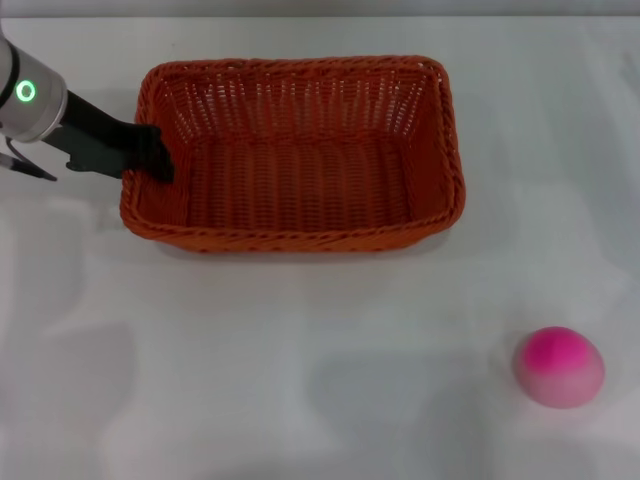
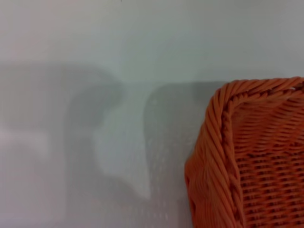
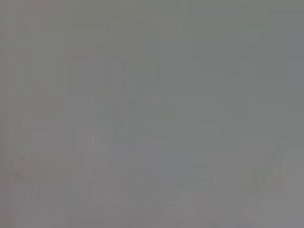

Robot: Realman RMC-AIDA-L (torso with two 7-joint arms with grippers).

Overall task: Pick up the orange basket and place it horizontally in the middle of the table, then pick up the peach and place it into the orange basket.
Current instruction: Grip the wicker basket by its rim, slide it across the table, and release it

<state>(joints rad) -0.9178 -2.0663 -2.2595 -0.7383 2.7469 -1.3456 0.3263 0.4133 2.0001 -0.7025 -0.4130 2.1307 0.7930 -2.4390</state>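
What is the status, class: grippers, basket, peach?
Left gripper at woven orange basket left rim. Right gripper unseen. Round pink peach outside basket, path clear.

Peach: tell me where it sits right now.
In the head view the peach lies on the table at the robot's near right, apart from the orange basket, which sits farther back with the left gripper at its left rim.

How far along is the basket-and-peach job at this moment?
Seemingly done: the burnt-orange woven wicker basket lies lengthwise across the plain white table, near the middle, slightly toward the far side. In hand: the left gripper is at the basket's left rim; whether it grips is unclear. Left: the small round pink toy peach sits on the table to the near right, outside the empty basket. The right gripper is out of view.
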